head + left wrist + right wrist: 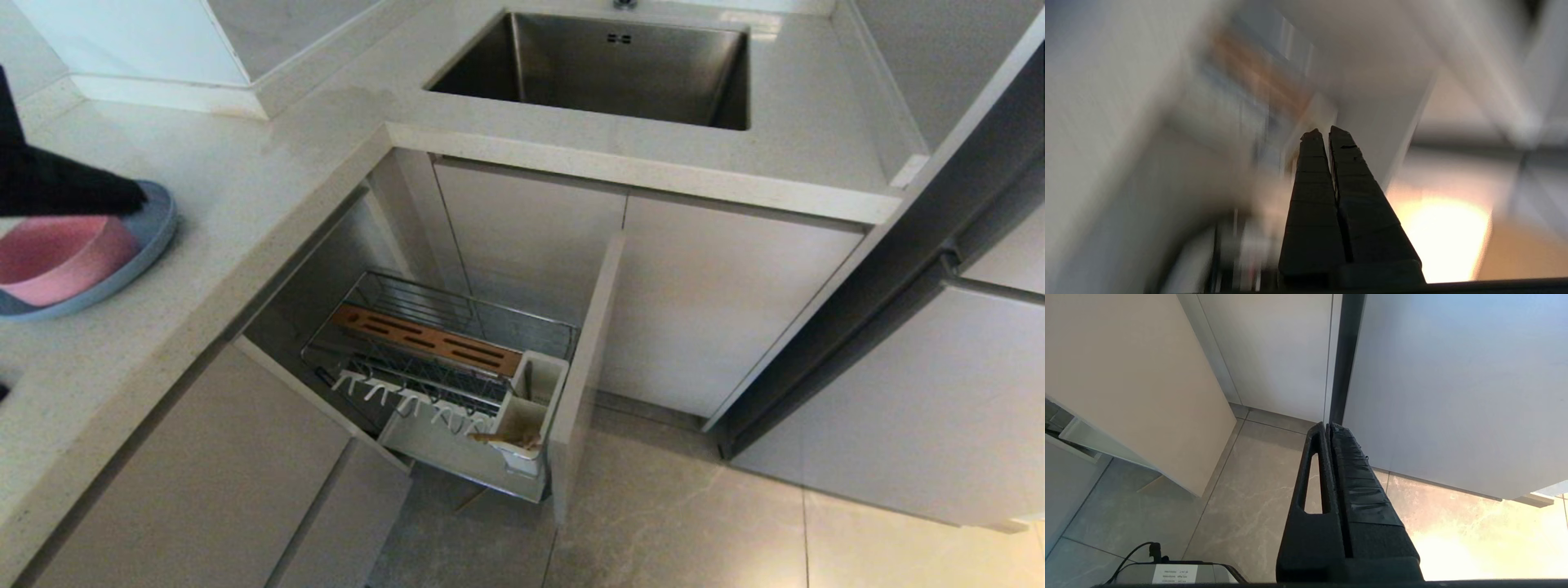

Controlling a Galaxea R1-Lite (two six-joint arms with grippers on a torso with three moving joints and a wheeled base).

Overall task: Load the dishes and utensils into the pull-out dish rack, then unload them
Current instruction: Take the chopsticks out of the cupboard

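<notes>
The rack (445, 359) stands pulled out of the cabinet below the desk (269, 188), under the corner where the desk's two runs meet. Its wooden strip (429, 339) lies across the wire basket; the white prongs (408, 402) line the near side; the white cup (531, 408) sits at the end against the front panel (584, 367). The light wooden chopsticks (506, 439) rest in the cup, tilted. The plate (122, 261) lies on the desk at its left edge, with the pink bowl (61, 257) resting on it. A black part of the left arm (57, 184) reaches over the plate and bowl from the left; whether it touches them cannot be told. The left claw (1325, 134) has its fingers pressed together and holds nothing; its surroundings are blurred. The right claw (1329, 426) is likewise pressed together and empty, hanging above the floor (1249, 490). The sink (604, 65) is set into the far run of the desk.
</notes>
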